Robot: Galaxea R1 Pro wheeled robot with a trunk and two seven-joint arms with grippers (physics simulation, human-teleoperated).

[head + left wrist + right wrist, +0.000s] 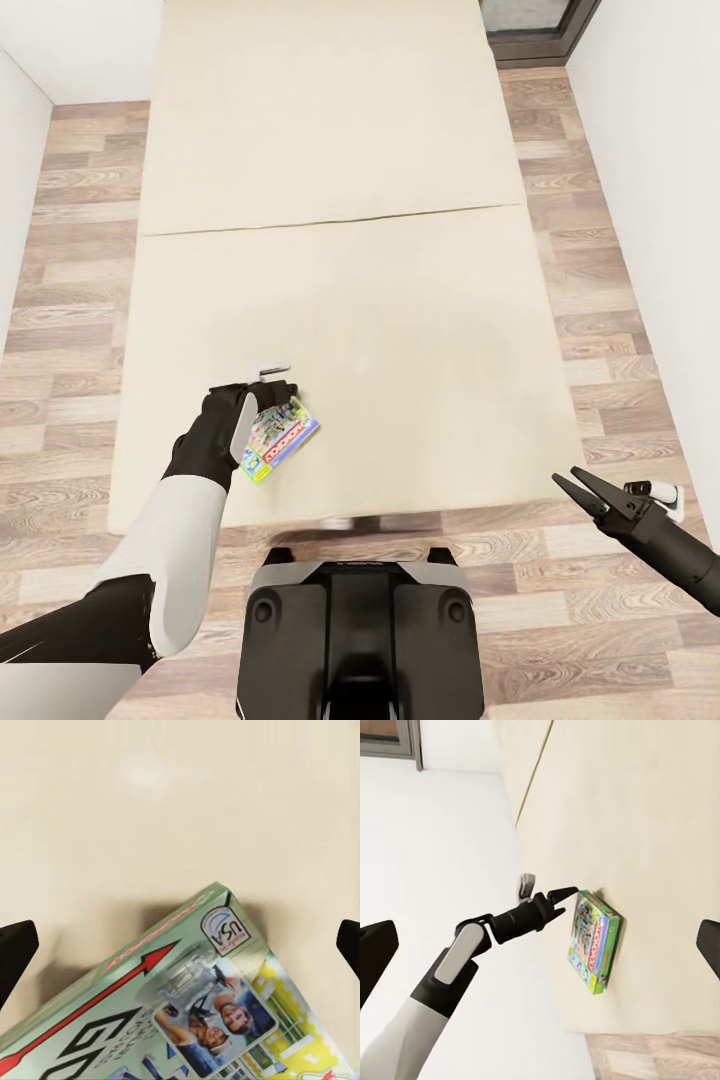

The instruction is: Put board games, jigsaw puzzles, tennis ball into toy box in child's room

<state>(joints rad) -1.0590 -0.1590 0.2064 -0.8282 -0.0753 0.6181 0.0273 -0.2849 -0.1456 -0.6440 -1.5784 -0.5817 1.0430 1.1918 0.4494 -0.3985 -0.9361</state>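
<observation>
Step in hand: picking a board game [281, 438] off the bed [400, 330]; left gripper [283, 392] poised just above the box's far end, fingers [15, 952] spread wide, holding nothing; box lies flat directly beneath, long axis diagonal, running back toward the arm; next: descend, straddle, close; right gripper [577, 487] open, idle, well apart.

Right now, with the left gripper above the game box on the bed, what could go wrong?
1. The left gripper is open over the corner of the board game, not its middle; a grasp there may let the box tilt or slip out.
2. The box lies flat on the bed, so the fingers may push into the mattress.
</observation>
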